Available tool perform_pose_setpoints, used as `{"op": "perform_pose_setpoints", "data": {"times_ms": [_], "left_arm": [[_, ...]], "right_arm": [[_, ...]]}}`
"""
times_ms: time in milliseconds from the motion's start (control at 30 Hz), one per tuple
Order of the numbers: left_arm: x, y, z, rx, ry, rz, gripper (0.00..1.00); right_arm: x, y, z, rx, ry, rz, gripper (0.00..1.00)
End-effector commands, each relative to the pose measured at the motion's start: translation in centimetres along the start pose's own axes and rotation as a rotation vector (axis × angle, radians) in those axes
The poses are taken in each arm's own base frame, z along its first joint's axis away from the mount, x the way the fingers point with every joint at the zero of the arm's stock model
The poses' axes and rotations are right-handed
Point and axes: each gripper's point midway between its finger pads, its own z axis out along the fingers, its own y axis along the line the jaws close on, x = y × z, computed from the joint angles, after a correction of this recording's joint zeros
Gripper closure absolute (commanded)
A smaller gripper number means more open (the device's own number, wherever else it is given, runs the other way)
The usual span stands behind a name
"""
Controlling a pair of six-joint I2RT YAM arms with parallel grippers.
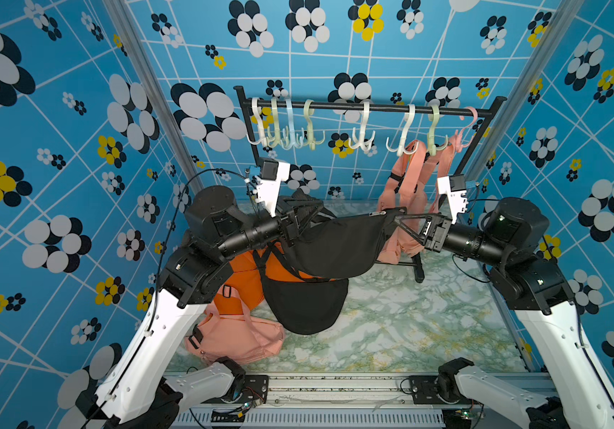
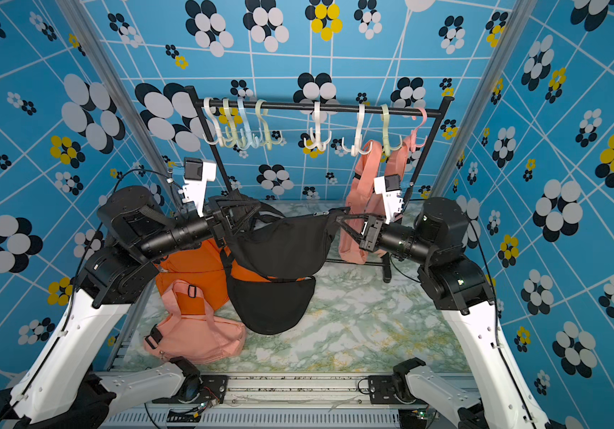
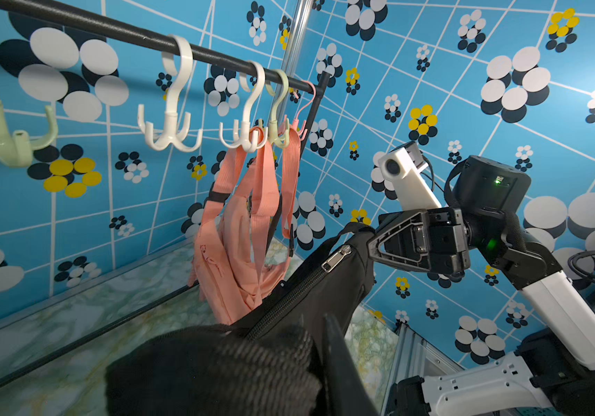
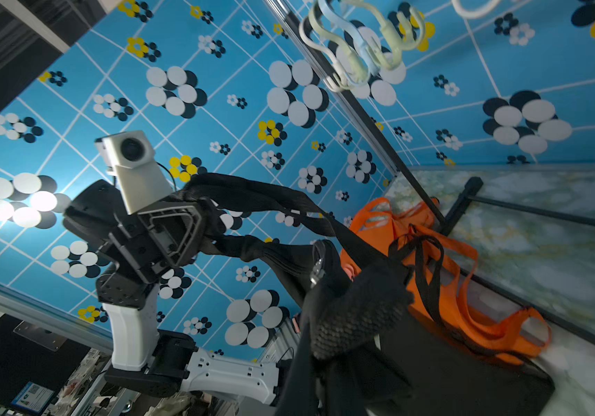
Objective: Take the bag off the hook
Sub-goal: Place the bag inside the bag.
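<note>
Both top views show the black bag [image 1: 338, 241] stretched sideways between the left tool [image 1: 303, 221] and right tool [image 1: 398, 220], each clenched on one end.

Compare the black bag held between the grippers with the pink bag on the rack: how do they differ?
Support: the black bag is held up by the left gripper and right gripper; the pink bag hangs by its straps from hooks on the rail. Pose: the black bag stretches sideways, sagging; the pink bag droops straight down. Both are soft strapped bags.
</note>
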Motion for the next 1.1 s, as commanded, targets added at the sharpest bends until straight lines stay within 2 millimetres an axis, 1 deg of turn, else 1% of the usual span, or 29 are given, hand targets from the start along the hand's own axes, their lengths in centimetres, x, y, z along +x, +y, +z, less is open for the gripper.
{"op": "perform_pose_setpoints", "data": {"times_ms": [0,100,233,300,400,533,600,667,733,833,900,967,1067], "left_arm": [[2.4,1.1,-1.8,-0.092,0.077,0.016,0.85],[4.4,1.7,-3.1,-0.147,0.148,-0.007,0.86],[6.8,2.0,-4.8,-0.189,0.238,-0.034,0.86],[8.2,2.2,-5.7,-0.212,0.293,-0.048,0.86],[10.3,2.5,-6.6,-0.235,0.372,-0.069,0.87],[12.6,2.1,-7.2,-0.206,0.450,-0.094,0.90],[13.5,1.9,-7.3,-0.182,0.470,-0.104,0.91],[14.6,2.0,-7.3,-0.171,0.491,-0.105,0.91],[16.2,3.2,-7.0,-0.204,0.517,-0.116,0.91],[19.2,5.5,-5.8,-0.245,0.550,-0.151,0.94],[21.0,7.5,-4.6,-0.270,0.553,-0.191,0.96],[22.4,9.3,-3.5,-0.277,0.556,-0.263,0.98],[24.2,12.7,-3.0,-0.323,0.561,-0.384,1.00]], "right_arm": [[3.2,-2.0,-0.1,0.083,0.078,0.060,1.00],[6.4,-4.7,0.7,0.161,0.172,0.132,1.00],[11.4,-8.5,1.9,0.259,0.305,0.268,1.00],[14.0,-10.8,2.2,0.327,0.368,0.335,1.00],[17.3,-13.6,2.4,0.400,0.435,0.414,1.00],[21.0,-16.4,2.7,0.465,0.524,0.501,1.00],[22.6,-17.7,3.1,0.486,0.559,0.539,1.00],[23.7,-18.7,3.9,0.488,0.571,0.564,1.00],[24.6,-19.7,4.7,0.493,0.576,0.579,1.00],[25.5,-21.5,5.6,0.522,0.584,0.580,1.00],[26.2,-22.9,5.9,0.562,0.605,0.572,1.00],[26.6,-23.8,6.2,0.591,0.647,0.558,1.00],[27.2,-25.5,6.3,0.669,0.698,0.529,1.00]]}}
